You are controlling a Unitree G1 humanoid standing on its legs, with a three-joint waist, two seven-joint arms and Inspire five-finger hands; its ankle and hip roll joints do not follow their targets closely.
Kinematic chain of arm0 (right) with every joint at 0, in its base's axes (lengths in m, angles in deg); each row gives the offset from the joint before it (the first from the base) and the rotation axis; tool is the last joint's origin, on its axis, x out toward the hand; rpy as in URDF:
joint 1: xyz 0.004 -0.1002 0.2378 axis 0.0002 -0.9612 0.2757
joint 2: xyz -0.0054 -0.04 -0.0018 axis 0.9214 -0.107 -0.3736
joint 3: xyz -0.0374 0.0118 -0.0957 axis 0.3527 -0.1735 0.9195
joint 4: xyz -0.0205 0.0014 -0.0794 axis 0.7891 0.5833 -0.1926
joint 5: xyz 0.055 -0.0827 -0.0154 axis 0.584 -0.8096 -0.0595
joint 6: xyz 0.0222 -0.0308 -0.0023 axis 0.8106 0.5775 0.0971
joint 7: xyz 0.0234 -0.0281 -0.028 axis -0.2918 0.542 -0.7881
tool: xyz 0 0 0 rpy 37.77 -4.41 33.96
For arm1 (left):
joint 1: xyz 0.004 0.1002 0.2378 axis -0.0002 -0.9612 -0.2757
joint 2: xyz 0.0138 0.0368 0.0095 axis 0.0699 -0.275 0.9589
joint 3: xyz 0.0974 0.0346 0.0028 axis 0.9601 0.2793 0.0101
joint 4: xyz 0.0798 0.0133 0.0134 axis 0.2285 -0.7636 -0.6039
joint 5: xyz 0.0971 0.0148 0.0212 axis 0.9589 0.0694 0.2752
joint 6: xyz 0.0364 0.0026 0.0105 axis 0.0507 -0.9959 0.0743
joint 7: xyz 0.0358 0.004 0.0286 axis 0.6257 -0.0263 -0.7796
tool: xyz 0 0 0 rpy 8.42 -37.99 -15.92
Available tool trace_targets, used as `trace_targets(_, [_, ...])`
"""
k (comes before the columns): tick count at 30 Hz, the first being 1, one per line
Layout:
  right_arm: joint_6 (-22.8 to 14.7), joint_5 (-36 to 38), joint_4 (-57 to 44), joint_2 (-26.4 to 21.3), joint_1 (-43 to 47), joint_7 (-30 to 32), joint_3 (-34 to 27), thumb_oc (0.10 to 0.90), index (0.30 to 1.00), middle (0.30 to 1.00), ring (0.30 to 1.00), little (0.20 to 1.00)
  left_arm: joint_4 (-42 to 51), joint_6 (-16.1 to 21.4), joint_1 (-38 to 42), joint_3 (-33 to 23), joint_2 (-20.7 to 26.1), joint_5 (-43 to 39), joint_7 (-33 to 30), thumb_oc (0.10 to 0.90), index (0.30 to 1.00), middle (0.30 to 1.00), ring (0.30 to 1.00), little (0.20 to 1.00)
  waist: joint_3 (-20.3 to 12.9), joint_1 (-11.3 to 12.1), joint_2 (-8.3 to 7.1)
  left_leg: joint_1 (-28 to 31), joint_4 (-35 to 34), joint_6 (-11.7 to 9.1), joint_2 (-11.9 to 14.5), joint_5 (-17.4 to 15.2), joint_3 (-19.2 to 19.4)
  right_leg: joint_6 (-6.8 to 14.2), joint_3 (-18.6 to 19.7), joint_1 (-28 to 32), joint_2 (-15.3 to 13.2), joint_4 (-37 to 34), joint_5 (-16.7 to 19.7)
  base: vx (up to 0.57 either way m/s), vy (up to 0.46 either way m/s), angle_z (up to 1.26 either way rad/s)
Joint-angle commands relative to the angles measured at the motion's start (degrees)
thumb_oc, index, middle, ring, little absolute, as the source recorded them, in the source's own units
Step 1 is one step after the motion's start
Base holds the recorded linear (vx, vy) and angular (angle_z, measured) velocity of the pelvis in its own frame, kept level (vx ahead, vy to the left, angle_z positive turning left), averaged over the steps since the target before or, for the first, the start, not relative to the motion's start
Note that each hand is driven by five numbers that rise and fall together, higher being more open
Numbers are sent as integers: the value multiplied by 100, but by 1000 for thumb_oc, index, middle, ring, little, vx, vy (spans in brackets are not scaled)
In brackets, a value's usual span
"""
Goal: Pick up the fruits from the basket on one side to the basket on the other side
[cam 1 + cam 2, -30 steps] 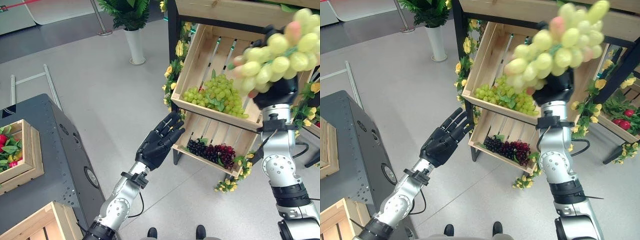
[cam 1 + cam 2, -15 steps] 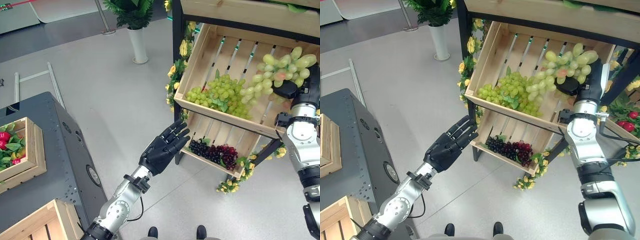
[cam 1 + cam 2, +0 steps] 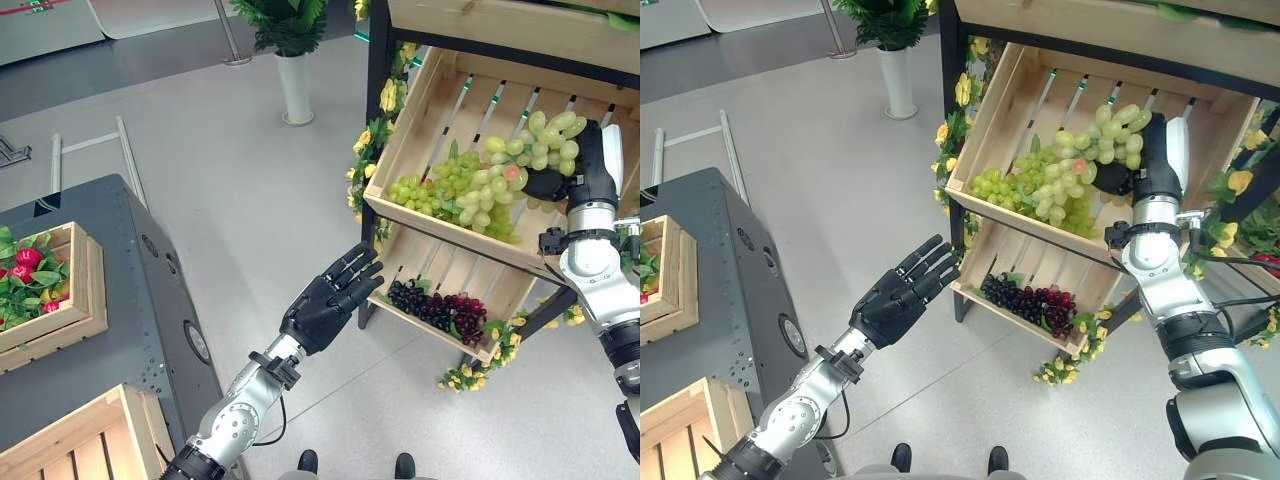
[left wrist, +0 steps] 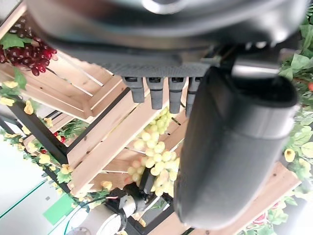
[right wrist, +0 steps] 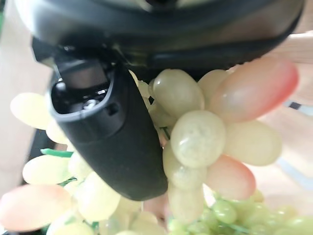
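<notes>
One bunch of green grapes clasped in the right hand, fingers curled round it, held over the right part of the upper crate on the shelf at the right. More green grapes lying heaped in that same crate, just left of the held bunch; dark grapes in the lower crate beneath. Left hand raised in mid-air, near the lower crate, fingers straight and relaxed, holding nothing. Far to the left, on the dark counter, a small crate with red fruit and leaves, and a bare wooden crate nearer. Probably near the end of a placement: a single bunch in hand, brought in from above and being lowered into the upper crate, to be put down beside the heap of green grapes already there. No readable brand, label or writing anywhere.
</notes>
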Motion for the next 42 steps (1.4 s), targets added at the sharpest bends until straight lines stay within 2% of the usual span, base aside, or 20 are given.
trace_targets(1, [46,163,314,-207,1178,278,-171,400,300,300,300,300,65,448,572,234,73,-213,444,800,900,900,900,900,-590,38,-452,-164,9,404,-281,-242,-19,-46,-134,140,-252,11,-21,0,-3,4])
trace_targets(3, [379,174,558,-188,1211,205,-37,400,300,300,300,300,18,451,619,225,68,-219,435,800,900,900,900,900,-584,57,-460,-188,9,404,-287,-229,-28,-42,-139,115,-260,11,-4,-3,-5,9])
trace_targets(10, [706,315,871,-35,1190,375,-44,400,300,300,300,300,-25,439,618,162,86,-194,405,800,900,900,900,900,-541,94,-465,-203,9,414,-293,-211,-22,-48,-148,99,-262,11,25,0,-1,1])
trace_targets(14, [1019,497,916,56,1061,452,-153,400,300,300,300,300,-10,414,566,114,114,-175,421,800,900,900,900,900,-519,105,-449,-222,9,420,-305,-208,-21,-50,-150,81,-265,11,35,0,0,0])
trace_targets(15, [1199,508,967,105,963,419,-215,529,493,493,493,493,11,408,558,96,114,-159,406,800,900,900,900,900,-498,104,-442,-238,9,422,-303,-203,-19,-49,-147,63,-268,11,44,0,0,0])
trace_targets(16, [1270,523,973,119,943,413,-220,580,571,571,571,571,14,405,559,89,121,-159,404,800,900,900,900,900,-495,103,-442,-243,9,422,-303,-201,-20,-48,-144,58,-267,11,46,9,-32,4])
trace_targets(17, [1444,617,989,141,897,334,-230,800,900,900,900,900,19,392,555,70,149,-174,410,800,900,900,900,900,-484,104,-442,-247,9,423,-299,-197,-8,-47,-145,52,-269,11,49,9,-18,4])
trace_targets(21, [1609,762,1068,184,865,154,-206,800,900,900,900,900,14,363,559,45,152,-161,408,800,900,900,900,900,-464,103,-448,-258,9,426,-294,-185,12,-51,-130,32,-262,11,60,9,-24,4])
trace_targets(26, [2147,670,1021,178,728,-975,-9,800,900,900,900,900,-24,300,600,-19,141,-126,465,800,900,900,900,900,-437,86,-483,-308,9,425,-296,-170,37,-48,-123,-30,-258,11,80,-13,-1,-1])
trace_targets(31, [2314,161,908,-99,693,-1492,260,800,900,900,900,900,-11,272,606,-76,160,-106,473,800,900,900,900,900,-439,41,-540,-282,9,427,-278,-175,119,-34,-116,-31,-251,11,99,-17,-2,-2])
trace_targets(34, [2487,-1093,917,-396,925,-1826,578,800,900,900,900,900,4,324,602,-74,198,-115,473,800,900,900,900,900,-467,14,-577,-268,9,428,-273,-179,174,-26,-79,-36,-236,11,103,-9,7,-1])
trace_targets(36, [2442,-1460,899,-688,1070,-1925,885,800,900,900,900,900,121,282,554,-125,234,-114,419,800,900,900,900,900,-475,12,-606,-260,9,426,-269,-180,196,-10,-74,-26,-230,11,105,-17,13,-2])
trace_targets(37, [2441,-1459,902,-688,1078,-1926,893,800,900,900,900,900,122,282,553,-128,231,-114,419,800,900,900,900,900,-474,10,-603,-259,9,426,-269,-180,197,-10,-73,-25,-230,11,105,0,0,0])
trace_targets(39, [2548,-1924,650,-975,1245,-2027,1094,800,900,900,900,900,195,300,537,-122,298,-137,390,800,900,900,900,900,-486,-23,-636,-254,9,431,-272,-184,213,3,-46,-22,-223,11,113,-18,16,-3])
trace_targets(41, [2647,-2834,358,-1316,1368,-2177,1287,800,900,900,900,900,326,277,480,-171,348,-140,356,800,900,900,900,900,-495,-70,-657,-241,9,437,-279,-191,223,18,-7,-20,-214,11,118,-31,29,-10])
trace_targets(42, [2654,-2901,316,-1389,1393,-2199,1332,800,900,900,900,900,370,256,476,-183,369,-152,334,800,900,900,900,900,-497,-74,-662,-240,9,439,-281,-192,223,23,-3,-20,-213,11,120,-25,22,-10])
